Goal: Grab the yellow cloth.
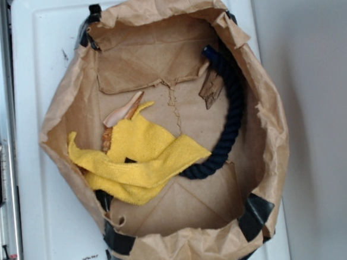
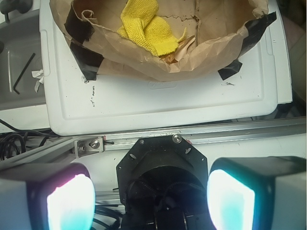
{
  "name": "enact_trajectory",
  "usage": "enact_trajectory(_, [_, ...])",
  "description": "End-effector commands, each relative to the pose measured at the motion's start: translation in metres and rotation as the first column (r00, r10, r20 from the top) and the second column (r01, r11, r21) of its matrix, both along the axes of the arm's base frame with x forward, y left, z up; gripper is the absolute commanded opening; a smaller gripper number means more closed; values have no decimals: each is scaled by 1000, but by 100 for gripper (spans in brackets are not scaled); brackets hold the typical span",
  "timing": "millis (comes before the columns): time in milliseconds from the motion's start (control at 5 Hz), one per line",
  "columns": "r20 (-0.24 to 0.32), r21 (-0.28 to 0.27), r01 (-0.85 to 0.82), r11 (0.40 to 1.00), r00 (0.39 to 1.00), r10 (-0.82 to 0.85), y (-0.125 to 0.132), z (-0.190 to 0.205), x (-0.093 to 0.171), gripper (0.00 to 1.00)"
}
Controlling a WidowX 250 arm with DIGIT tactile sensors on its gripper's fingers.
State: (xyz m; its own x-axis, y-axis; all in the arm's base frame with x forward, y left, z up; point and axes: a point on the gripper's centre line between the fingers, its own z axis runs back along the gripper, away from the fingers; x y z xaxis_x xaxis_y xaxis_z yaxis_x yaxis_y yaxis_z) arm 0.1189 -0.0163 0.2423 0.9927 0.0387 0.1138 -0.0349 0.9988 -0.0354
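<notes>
The yellow cloth (image 1: 138, 158) lies crumpled at the lower left inside a shallow brown paper bag (image 1: 268, 117). In the wrist view the yellow cloth (image 2: 146, 26) shows at the top, inside the bag's near wall (image 2: 158, 60). My gripper (image 2: 151, 201) is open, far back from the bag over the robot's black base, nothing between its glowing pads (image 2: 71, 203). The gripper does not appear in the exterior view.
A thick navy rope (image 1: 229, 117) curves along the bag's right side, one end touching the cloth. A seashell and a piece of driftwood lie above the cloth. The bag rests on a white board (image 2: 163, 103) with black tape (image 1: 255, 215) at its corners. A metal rail (image 2: 192, 136) runs before the board.
</notes>
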Motion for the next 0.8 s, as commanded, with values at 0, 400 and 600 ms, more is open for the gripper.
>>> enact_trajectory(0, [0,0,0,1000,1000,0,0,0,0,100])
enact_trajectory(400, [14,45,-13,999,1000,12,29,-23,62,100])
enact_trajectory(600, [9,40,4,999,1000,-5,37,-41,81,100])
